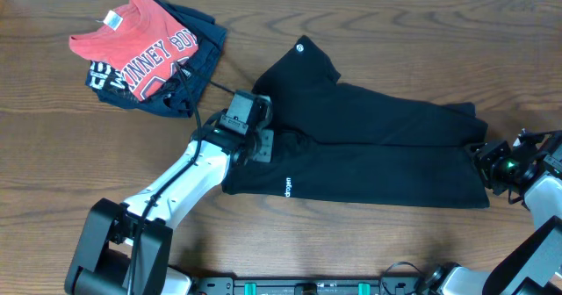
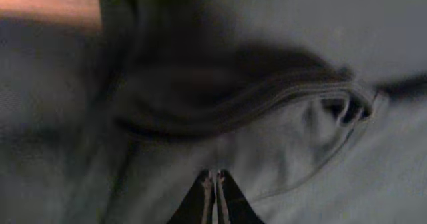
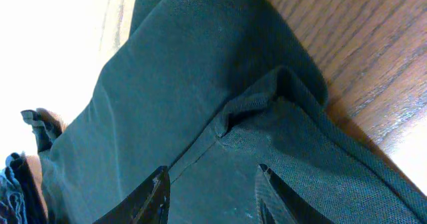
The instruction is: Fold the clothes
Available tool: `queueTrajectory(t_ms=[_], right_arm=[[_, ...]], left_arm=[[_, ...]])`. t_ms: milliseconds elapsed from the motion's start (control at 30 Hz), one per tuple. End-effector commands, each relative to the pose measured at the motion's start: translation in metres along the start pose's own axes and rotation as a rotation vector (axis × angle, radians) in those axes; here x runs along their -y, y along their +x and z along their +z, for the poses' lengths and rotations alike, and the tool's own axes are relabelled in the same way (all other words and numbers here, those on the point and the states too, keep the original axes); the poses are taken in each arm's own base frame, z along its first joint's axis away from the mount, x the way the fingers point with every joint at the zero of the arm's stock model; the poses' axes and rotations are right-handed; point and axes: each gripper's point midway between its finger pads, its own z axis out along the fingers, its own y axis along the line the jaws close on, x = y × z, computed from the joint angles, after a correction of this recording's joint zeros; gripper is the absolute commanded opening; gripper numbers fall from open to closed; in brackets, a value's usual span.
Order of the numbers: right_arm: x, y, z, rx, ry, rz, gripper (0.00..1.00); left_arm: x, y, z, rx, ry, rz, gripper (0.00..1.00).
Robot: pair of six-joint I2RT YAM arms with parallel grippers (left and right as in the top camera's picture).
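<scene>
My left gripper (image 2: pixel 215 192) is pressed together against soft, rumpled black cloth; I can't tell if any is caught. My right gripper (image 3: pixel 213 171) stands spread over a stitched hem of the shirt (image 1: pixel 378 154), which lies long and limp across centre-right of the grained wood table (image 1: pixel 351 251).
</scene>
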Motion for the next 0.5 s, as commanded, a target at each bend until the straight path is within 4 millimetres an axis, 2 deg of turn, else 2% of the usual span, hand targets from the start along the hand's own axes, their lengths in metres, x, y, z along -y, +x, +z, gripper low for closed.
queueTrajectory(t_ms=[0,133,367,467], right_arm=[[0.000,-0.001,-0.003,0.010,0.000,-0.018,0.40],[0.000,-0.001,-0.003,0.009,0.000,-0.018,0.40],[0.003,0.007,-0.003,-0.020,0.012,0.002,0.40],[0.003,0.008,-0.003,-0.024,0.014,0.004,0.39]], left_arm=[[0.001,0.006,-0.004,-0.027,0.012,0.002,0.06],[-0.001,0.004,0.008,-0.017,0.008,0.057,0.06],[-0.008,0.002,0.042,-0.024,0.003,0.063,0.06],[-0.007,-0.011,0.044,0.022,0.011,0.074,0.06]])
